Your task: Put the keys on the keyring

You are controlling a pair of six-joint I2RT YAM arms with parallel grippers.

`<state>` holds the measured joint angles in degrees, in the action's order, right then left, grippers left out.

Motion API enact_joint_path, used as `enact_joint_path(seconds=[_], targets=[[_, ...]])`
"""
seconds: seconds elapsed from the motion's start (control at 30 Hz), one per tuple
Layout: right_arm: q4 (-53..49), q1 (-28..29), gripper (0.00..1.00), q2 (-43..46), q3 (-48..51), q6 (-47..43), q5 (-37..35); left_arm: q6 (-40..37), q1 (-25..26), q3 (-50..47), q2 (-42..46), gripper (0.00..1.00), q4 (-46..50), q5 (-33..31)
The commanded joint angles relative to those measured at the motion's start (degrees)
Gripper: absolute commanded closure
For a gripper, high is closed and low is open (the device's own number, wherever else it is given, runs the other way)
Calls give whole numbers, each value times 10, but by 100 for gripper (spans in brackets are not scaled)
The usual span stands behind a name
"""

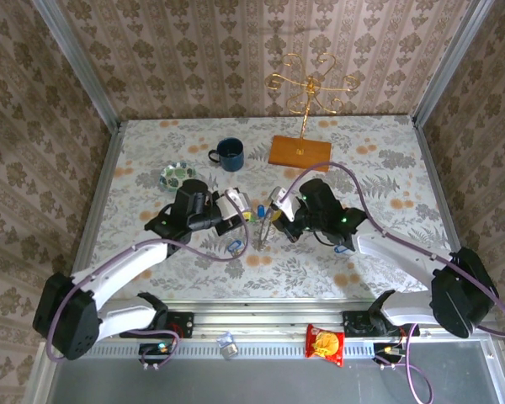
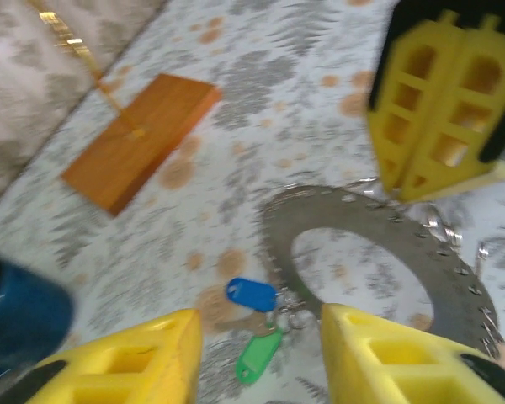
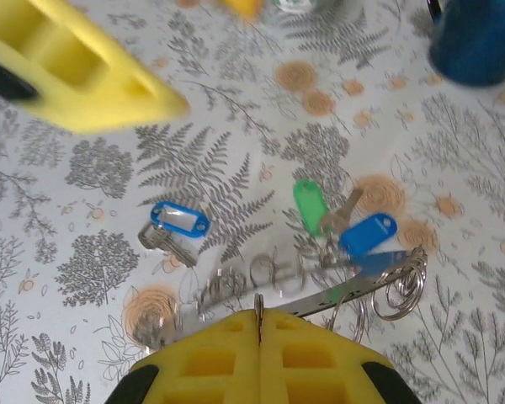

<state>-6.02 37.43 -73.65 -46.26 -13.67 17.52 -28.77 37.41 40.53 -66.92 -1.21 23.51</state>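
Right gripper (image 3: 259, 313): its 2 yellow fingers are pressed together and pinch the rim of the keyring (image 2: 358, 212).
Left gripper (image 2: 257, 321): its 2 fingers stand apart, 1 on each side of the tags, and hold nothing.
Keyring: a flat grey loop with a hollow centre and small wire rings along its edge. It is near the middle of the table (image 1: 387, 168), between the 2 grippers. The right wrist view sees it almost edge-on, as a thin strip.
Keys (image 3: 345, 210): 1 group lies just beside the rim of the keyring, with a green tag (image 3: 310, 206) and a blue tag (image 3: 368, 234) close to each other. It is not clear if this group is hooked on the loop.
Second blue tag (image 3: 179, 220): it lies flat on the table with its own key, apart from the group.
Mug (image 1: 231, 153): dark blue, upright, behind the left gripper.
Wooden base (image 1: 299, 151): behind the right gripper, well apart from the keyring.
Green dish (image 1: 175, 175): left of the mug.
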Motion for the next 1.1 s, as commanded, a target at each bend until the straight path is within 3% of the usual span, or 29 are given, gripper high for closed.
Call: enact_joint_path(seconds=[0.0,0.1,0.37,0.77,1.07], targets=[[35,0,100,19,9,-39,42,-43,-1,-2,-30,64,-30,129],[28,0,100,22,5,-49,56,-46,2,-18,-47,66,-70,171],[35,4,100,26,9,-59,78,-48,7,-33,-70,72,-102,211],[32,17,100,28,4,-66,90,-24,23,-49,-96,73,-157,212],[29,22,100,23,1,-69,98,-17,24,-51,-95,84,-162,222]])
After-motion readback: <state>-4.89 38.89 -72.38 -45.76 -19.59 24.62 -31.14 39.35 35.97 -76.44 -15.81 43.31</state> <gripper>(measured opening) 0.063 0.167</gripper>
